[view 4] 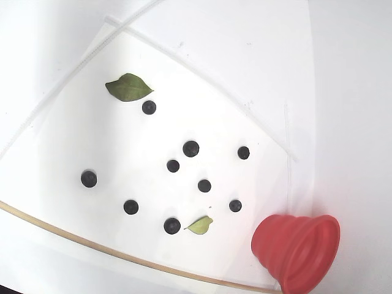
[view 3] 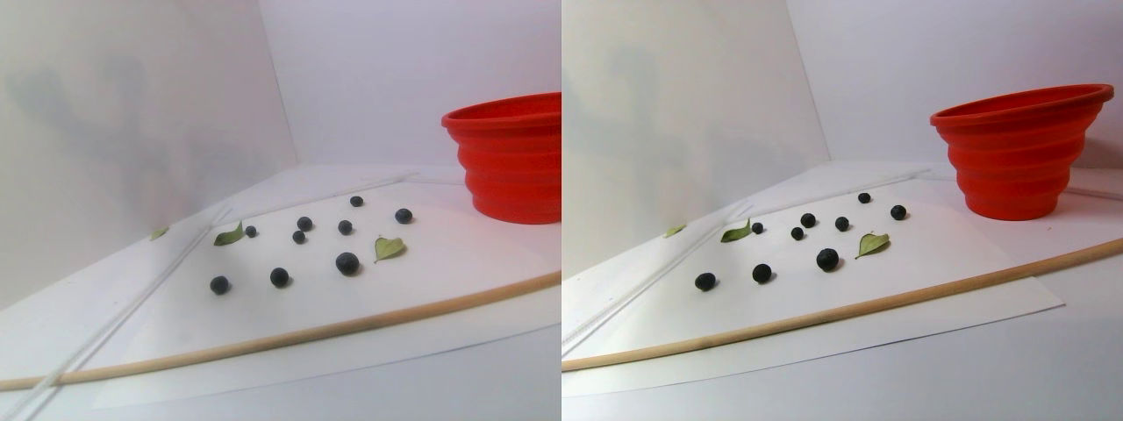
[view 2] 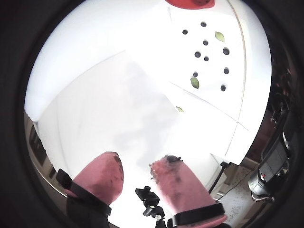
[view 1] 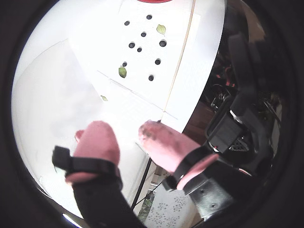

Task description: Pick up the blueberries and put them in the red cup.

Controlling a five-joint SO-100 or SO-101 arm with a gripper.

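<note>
Claw (view 1: 128,130) hangs above the white worktop (view 4: 49,61), well short of the berries (view 4: 191,148), pink pads (view 2: 102,173) parted, holding nothing. Nine small round dark berries lie scattered on white paper (view 4: 153,257), none in the cup (view 4: 297,248). Ribbed red cup stands just beside them, cut off at the top edge in both wrist views.

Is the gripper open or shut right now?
Open: both wrist views show the gripper's pink fingertips apart, nothing between them.
</note>
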